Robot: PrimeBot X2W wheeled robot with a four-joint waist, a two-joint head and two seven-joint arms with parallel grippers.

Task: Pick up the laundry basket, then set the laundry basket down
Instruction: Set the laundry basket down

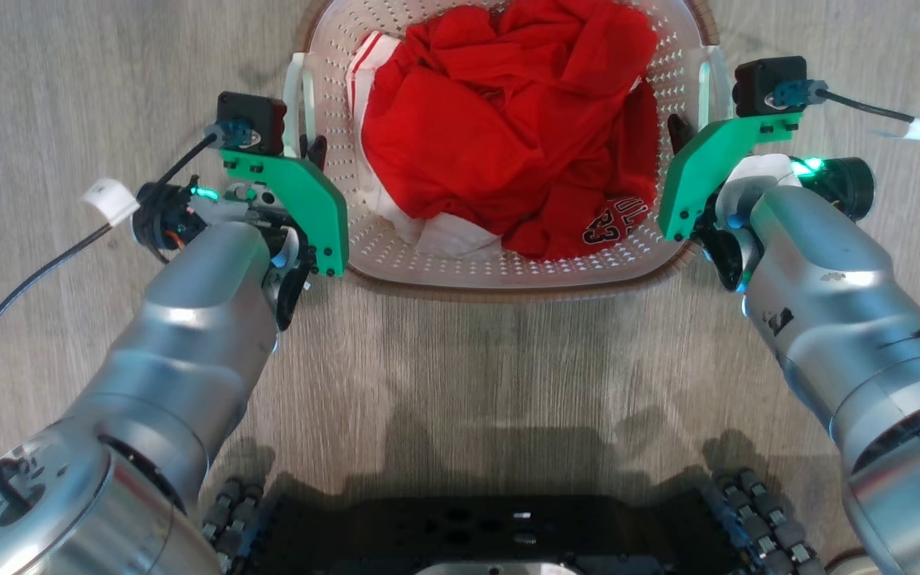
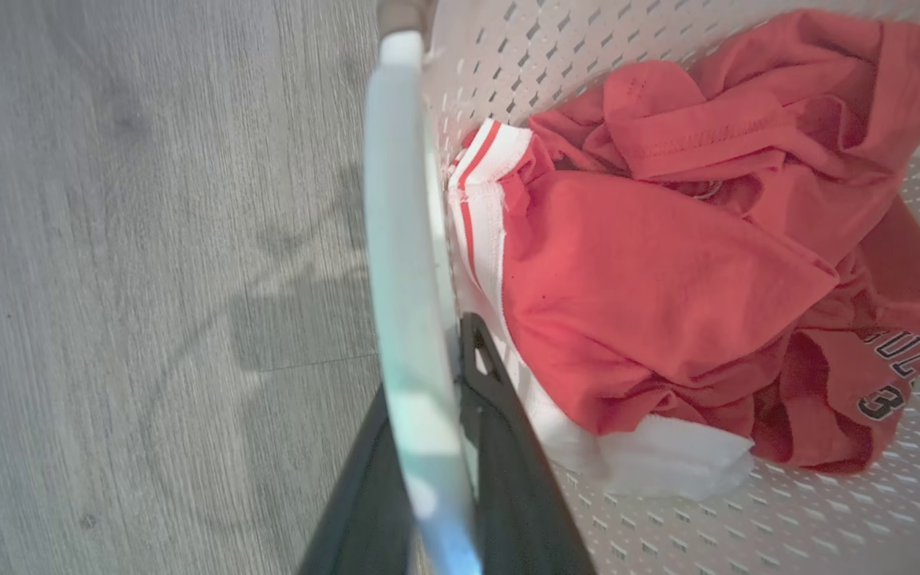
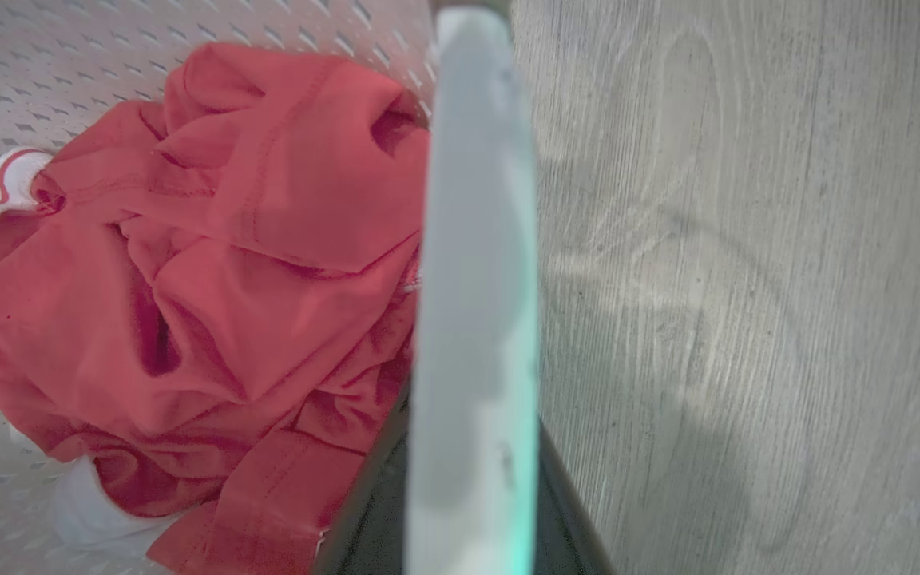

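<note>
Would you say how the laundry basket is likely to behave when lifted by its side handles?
The laundry basket probably lifts light: thin perforated plastic holding crumpled red clothes. Its slim handles may flex. With the left tool and right tool on opposite sides, it should stay level rather than tip.

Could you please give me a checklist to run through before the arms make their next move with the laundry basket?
1. Fingers of the left gripper closely flank the left handle: ok.
2. Fingers of the right gripper closely flank the right handle: ok.
3. The red clothes lie heaped inside the laundry basket: ok.
4. The laundry basket resting on or lifted off the floor: cannot tell.
5. Cloth pinched at the right gripper's inner finger: cannot tell.
</note>
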